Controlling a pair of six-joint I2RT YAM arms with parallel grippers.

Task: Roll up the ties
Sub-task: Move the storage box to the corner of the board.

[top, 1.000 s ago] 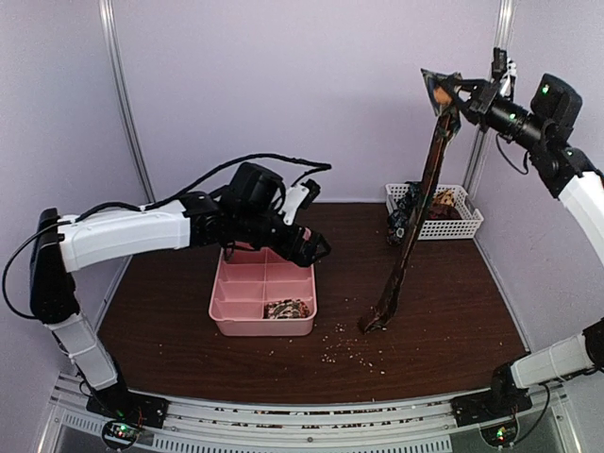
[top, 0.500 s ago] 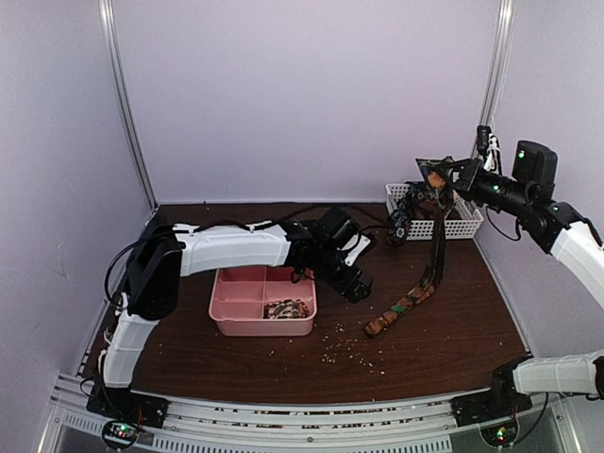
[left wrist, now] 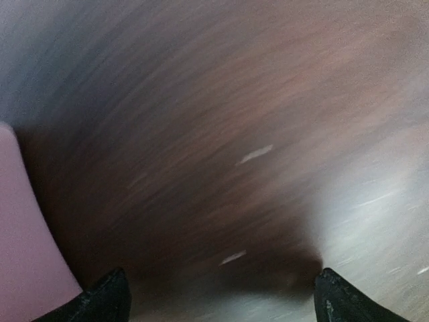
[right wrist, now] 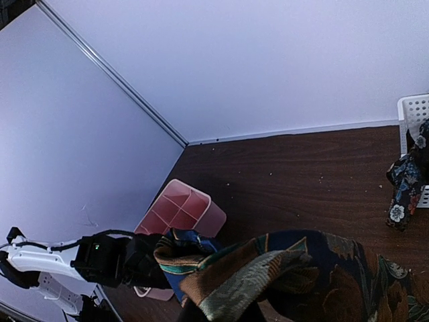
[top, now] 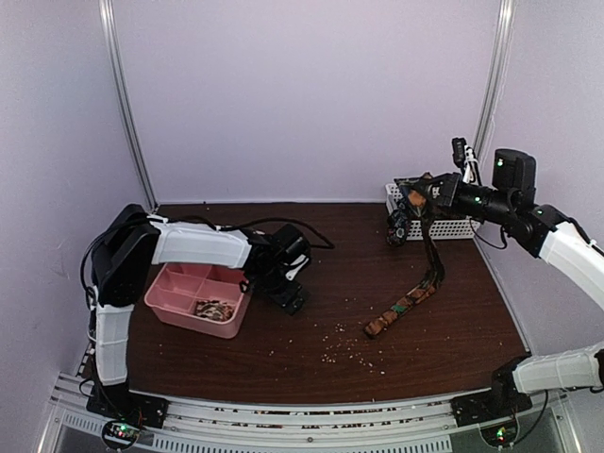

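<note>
On the dark table (top: pixel 311 236): one pink tray (top: pixel 179 281), one white basket (top: pixel 458 226), a scatter of pale crumbs (top: pixel 344 347).
Ties, counted: three in view; whether the basket hides more, I cannot tell.
Held tie (top: pixel 408 304): wide end bunched at the right gripper (top: pixel 418 195), raised beside the basket; the strip hangs down and its narrow end lies on the table near the crumbs.
Dark floral tie (top: pixel 400 225): draped over the basket's left edge, just beside the right gripper.
Coiled tie (top: pixel 215 308): in a near compartment of the tray.
Right gripper: clamped on the held tie.
Left gripper (top: pixel 291 300): low over the table just right of the tray, fingertips spread, nothing between them, well apart from the held tie.
</note>
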